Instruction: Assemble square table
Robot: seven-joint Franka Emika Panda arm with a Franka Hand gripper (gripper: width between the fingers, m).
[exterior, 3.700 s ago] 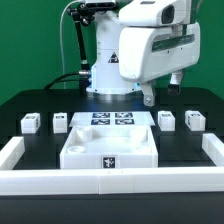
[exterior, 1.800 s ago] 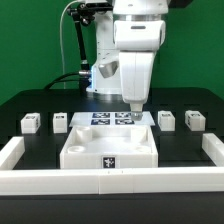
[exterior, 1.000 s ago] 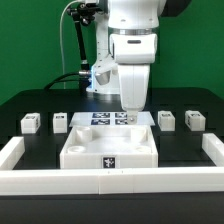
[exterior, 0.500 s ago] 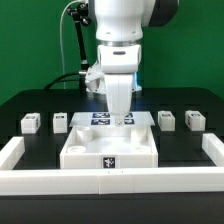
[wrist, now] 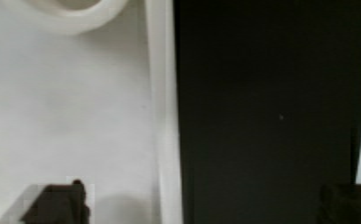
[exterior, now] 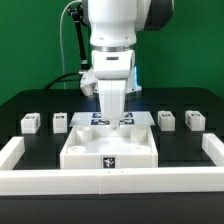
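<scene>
The square tabletop lies flat at the middle of the black bench. Its near edge is just beside the low white border wall. The gripper hangs over the tabletop's far edge, in front of the marker board. In the wrist view the gripper is spread wide and holds nothing. One fingertip is over the white slab and the other over bare bench, with the slab's straight edge between them. Leg posts stand two to each side, with bare bench around them.
</scene>
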